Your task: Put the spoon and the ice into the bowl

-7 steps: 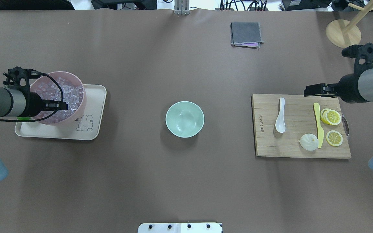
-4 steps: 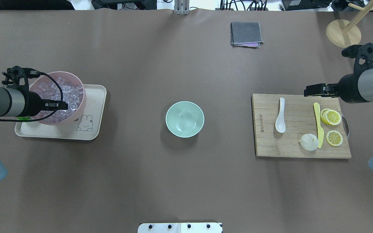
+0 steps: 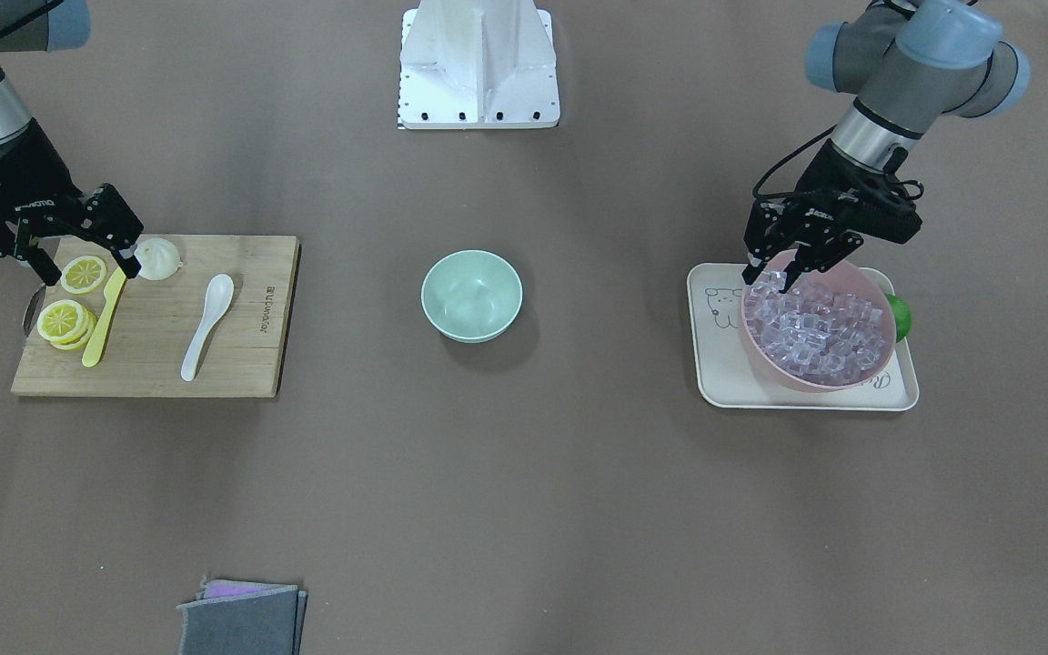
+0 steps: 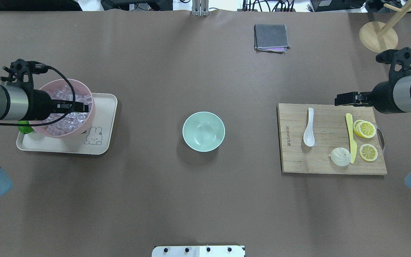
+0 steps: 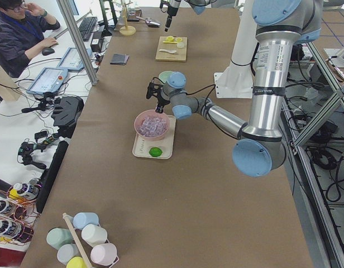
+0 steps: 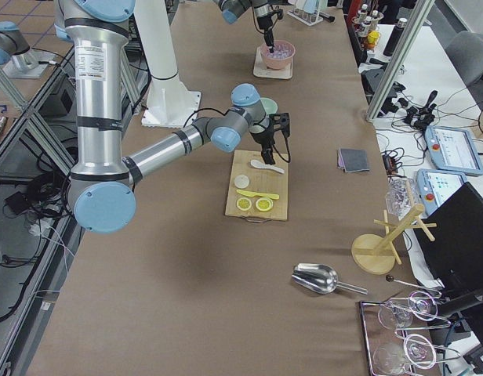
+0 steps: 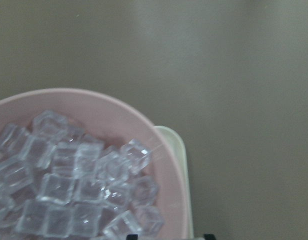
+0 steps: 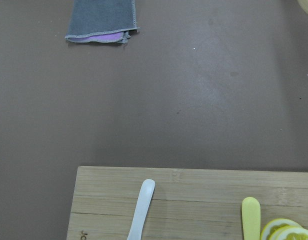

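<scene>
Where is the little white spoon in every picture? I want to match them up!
Front-facing: spoon at left, right of the yellow knife.
Overhead: spoon at right, left of the knife.
Exterior left: spoon far, top middle.
Exterior right: spoon near the middle.
Left wrist: not in it.
Right wrist: spoon handle only, bottom edge.
Landmark: the wooden cutting board under it.

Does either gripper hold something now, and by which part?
The left gripper holds clear ice between its finger pads; the right gripper is open, empty.
</scene>
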Controlling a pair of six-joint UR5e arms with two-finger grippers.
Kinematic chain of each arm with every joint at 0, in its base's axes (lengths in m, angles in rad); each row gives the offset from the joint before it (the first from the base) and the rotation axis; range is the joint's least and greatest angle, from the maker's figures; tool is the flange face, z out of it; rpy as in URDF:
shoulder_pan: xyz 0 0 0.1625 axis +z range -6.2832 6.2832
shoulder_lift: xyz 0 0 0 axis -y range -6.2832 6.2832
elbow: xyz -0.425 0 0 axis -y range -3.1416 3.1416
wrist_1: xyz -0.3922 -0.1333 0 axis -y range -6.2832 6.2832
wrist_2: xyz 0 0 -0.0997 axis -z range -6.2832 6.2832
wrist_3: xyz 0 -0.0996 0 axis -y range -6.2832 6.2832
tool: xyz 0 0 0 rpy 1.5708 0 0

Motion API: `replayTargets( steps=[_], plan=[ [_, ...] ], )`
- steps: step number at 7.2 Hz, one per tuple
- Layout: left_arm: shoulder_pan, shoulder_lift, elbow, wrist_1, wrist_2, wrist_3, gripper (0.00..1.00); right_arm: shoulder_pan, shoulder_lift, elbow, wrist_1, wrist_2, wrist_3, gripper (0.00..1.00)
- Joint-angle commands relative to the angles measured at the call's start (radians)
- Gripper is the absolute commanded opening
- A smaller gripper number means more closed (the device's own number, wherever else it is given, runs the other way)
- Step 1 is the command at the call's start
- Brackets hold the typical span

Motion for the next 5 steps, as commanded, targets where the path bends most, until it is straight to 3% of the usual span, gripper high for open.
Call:
replayTargets(
  steps=[1, 2, 3, 5],
  plan=[
    [0.011, -0.22, 0.064, 0.006, 0.076, -0.237, 0.0, -0.002, 0.004, 0.0, 0.002, 0.0, 0.0, 1.0],
    [0.064, -0.325, 0.142, 0.006, 0.14, -0.308, 0.0, -0.005, 0.011, -0.003, 0.0, -0.001, 0.0, 1.0],
    [0.152, -0.377, 0.171, 0.009, 0.258, -0.316, 0.0, -0.007, 0.016, -0.005, 0.0, -0.001, 0.0, 1.0],
    [0.27, -0.433, 0.239, 0.008, 0.399, -0.33, 0.0, -0.011, 0.034, -0.006, 0.0, 0.0, 0.0, 1.0]
  ],
)
